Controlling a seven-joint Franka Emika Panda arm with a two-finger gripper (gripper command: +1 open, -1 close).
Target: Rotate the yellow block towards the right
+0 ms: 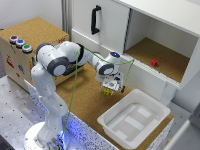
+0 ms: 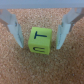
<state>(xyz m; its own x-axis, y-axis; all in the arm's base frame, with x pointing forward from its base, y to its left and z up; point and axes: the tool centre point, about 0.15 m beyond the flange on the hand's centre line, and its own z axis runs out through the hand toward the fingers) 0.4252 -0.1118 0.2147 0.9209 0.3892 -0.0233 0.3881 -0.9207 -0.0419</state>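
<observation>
Block [image 2: 39,41], yellow, sits on the cork mid-frame in the wrist view, between the gripper's [image 2: 39,35] spread fingers [image 2: 14,30], neither quite touching. It looks light, stiff, flat-sided: I'd pinch its two opposite side faces and turn gently.

yellow block [image 2: 39,41] — yellow-green, dark letter marks | red block [image 1: 154,62] | bin [image 1: 111,123] — white
</observation>
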